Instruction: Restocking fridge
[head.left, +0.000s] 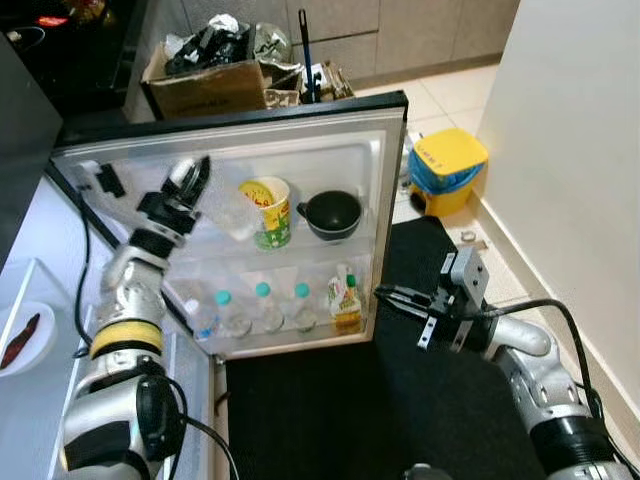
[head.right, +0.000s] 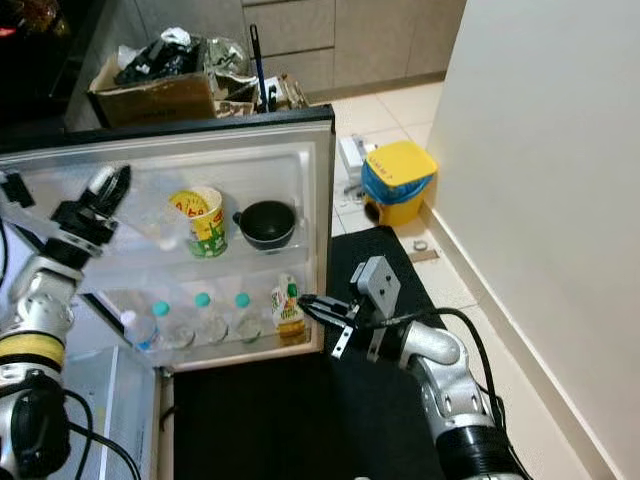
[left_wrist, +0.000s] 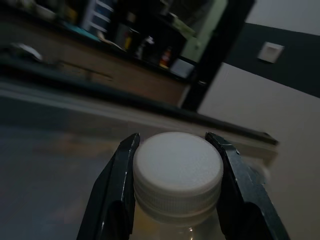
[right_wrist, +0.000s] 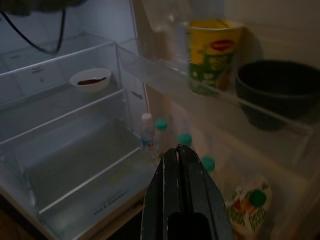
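Bottle (head.left: 232, 212): clear plastic, light, slippery; held at upper door shelf, 9 o'clock of the cup (head.left: 266, 210).
Left gripper (left_wrist: 176, 187): fingers clamped its white cap (left_wrist: 178, 165), the firmest hold.
Right gripper (right_wrist: 181, 165): fingers pressed together, empty.

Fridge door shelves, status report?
Left gripper clamps the clear bottle by its white cap at the upper door shelf. Right gripper shut, idle. Yellow cup beside it.

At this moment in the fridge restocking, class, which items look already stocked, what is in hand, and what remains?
Done: four bottles and a juice pouch on the lower door shelf; a yellow cup and black bowl on the upper one. In hand: the left gripper clamps a white-capped clear bottle beside the cup. Left: releasing it. The right gripper waits shut.
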